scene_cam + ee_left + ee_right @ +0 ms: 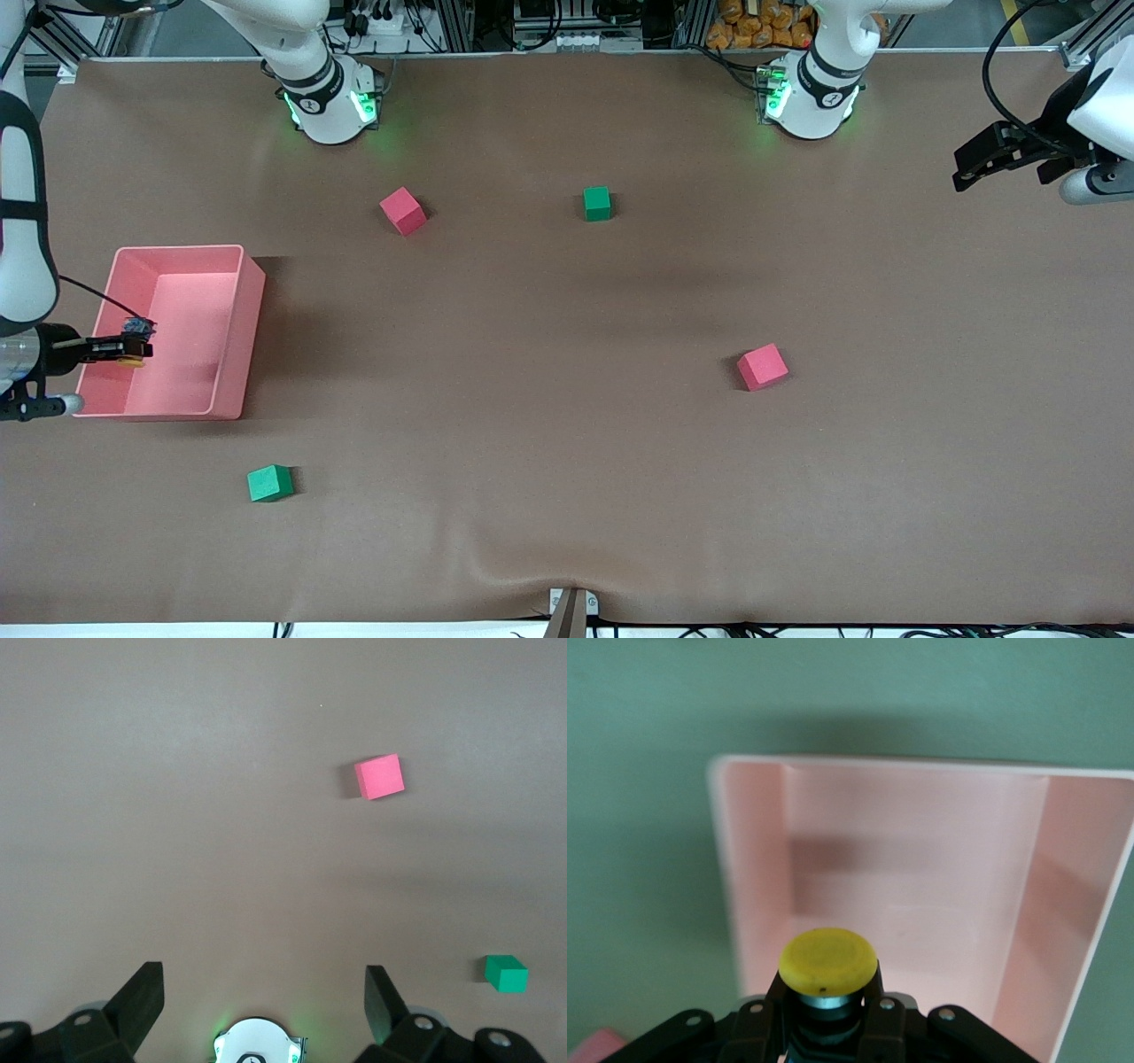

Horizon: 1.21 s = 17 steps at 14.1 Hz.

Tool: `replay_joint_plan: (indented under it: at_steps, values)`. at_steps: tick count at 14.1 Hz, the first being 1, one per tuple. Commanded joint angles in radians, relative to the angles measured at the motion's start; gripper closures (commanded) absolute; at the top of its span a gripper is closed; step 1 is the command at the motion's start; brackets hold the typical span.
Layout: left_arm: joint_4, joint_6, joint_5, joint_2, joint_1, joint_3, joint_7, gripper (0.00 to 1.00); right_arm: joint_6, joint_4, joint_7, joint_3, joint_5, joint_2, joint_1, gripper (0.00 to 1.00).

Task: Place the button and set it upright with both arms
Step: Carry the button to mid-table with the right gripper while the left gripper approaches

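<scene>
Nearest the front camera sits a green cube (269, 483), close to the pink bin (232, 354). Over that bin hangs the right gripper (133, 347), squeezed tight on the button (135, 330), whose yellow-orange cap (829, 963) sticks out past the fingers (875, 1014). From there toward the arm bases lie a red cube (403, 211) and another green cube (597, 203). A second red cube (762, 367) sits toward the left arm's end. Up over that end of the table (567, 443) waits the left gripper (988, 159), its fingers (142, 992) spread wide and holding nothing.
</scene>
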Motion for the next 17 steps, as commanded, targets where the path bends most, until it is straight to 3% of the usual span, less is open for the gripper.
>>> replay_joint_plan:
  at_steps: [1,4,6,17]
  values:
    - [0.014,-0.011,0.002,0.001,0.007,-0.005,0.011,0.0,-0.094,0.066,0.148,0.001,0.017,-0.006,0.11,0.93]
    - [0.014,-0.009,0.002,0.003,0.007,-0.005,0.011,0.0,-0.097,0.104,0.321,0.0,0.135,-0.003,0.245,0.92]
    - [0.014,-0.009,0.002,0.003,0.005,-0.005,0.011,0.0,-0.062,0.147,0.447,0.0,0.146,0.014,0.371,0.91]
    - [0.015,-0.002,0.002,0.004,0.002,-0.005,0.011,0.0,0.494,0.16,0.792,-0.002,0.168,0.265,0.892,0.9]
